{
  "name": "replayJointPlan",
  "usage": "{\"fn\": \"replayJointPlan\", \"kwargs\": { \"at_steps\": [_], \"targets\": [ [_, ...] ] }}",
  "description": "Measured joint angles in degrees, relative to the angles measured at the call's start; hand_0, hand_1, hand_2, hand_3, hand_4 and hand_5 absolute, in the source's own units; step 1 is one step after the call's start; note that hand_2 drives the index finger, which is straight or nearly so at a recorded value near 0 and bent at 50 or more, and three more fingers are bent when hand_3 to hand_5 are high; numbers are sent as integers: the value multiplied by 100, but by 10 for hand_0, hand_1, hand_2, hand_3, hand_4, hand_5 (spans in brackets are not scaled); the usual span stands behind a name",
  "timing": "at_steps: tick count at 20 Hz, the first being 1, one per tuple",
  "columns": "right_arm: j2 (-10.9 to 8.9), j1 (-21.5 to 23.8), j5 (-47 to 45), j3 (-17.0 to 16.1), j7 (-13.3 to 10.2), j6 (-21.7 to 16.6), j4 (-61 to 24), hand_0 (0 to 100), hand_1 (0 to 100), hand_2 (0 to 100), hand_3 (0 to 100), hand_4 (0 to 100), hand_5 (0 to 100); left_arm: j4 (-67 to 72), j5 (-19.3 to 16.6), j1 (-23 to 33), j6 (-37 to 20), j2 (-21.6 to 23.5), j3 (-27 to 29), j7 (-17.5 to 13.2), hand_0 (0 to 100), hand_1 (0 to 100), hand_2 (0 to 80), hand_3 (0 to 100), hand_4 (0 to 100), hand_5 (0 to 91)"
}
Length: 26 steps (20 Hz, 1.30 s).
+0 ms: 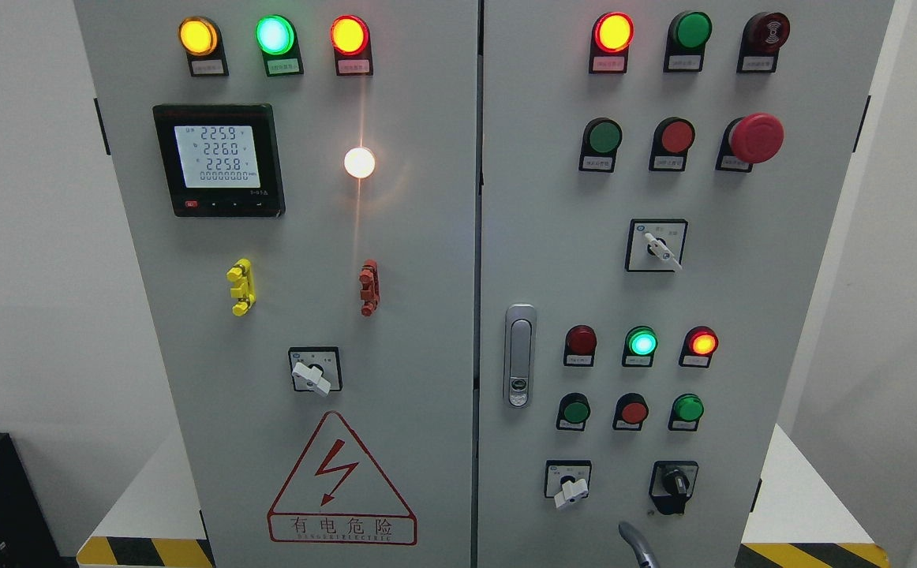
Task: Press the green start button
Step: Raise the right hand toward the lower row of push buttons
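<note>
- Green start button (604, 136) (one of several green buttons, so uncertain) is not yet pressed.
- A robot hand (638, 544) is barely glimpsed at the bottom edge; its finger state cannot be told.
- A raised, aimed reach is called for.

Cabinet doors (419, 260): matt grey painted metal, smooth. Green push button (605, 136): glossy plastic. Emergency stop cap (756, 138): glossy red plastic. Door latch (519, 355): brushed metal. Meter bezel (218, 160): black plastic, semi-gloss.

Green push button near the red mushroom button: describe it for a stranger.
On the grey cabinet's right door, find the second row from the top. The unlit round green push button sits leftmost, the row's only green, beside a flat red button.
</note>
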Motion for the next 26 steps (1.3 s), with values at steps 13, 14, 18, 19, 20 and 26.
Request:
{"fn": "replayJointPlan", "kwargs": {
  "at_steps": [13,14,18,19,20,26],
  "targets": [
    [28,-731,1161,20,-143,438,323,251,320,0,742,796,976,0,0,0,1,0,0,-19,120,556,0,0,0,0],
    [31,-778,1218,25,-143,448,344,252,320,0,742,793,975,0,0,0,1,0,0,-19,120,556,0,0,0,0],
    [39,-896,1385,50,-157,499,425,255,322,0,741,793,972,0,0,0,1,0,0,-19,120,556,0,0,0,0],
    [42,-914,1411,54,-157,527,443,256,323,0,741,795,972,0,0,0,1,0,0,-19,120,556,0,0,0,0],
    [44,-931,1437,62,-157,550,465,256,323,0,741,793,972,0,0,0,1,0,0,-19,120,556,0,0,0,0],
    [53,-1111,1565,87,-108,614,588,260,325,0,741,796,971,0,0,0,1,0,0,-20,120,556,0,0,0,0]
  ]
}}
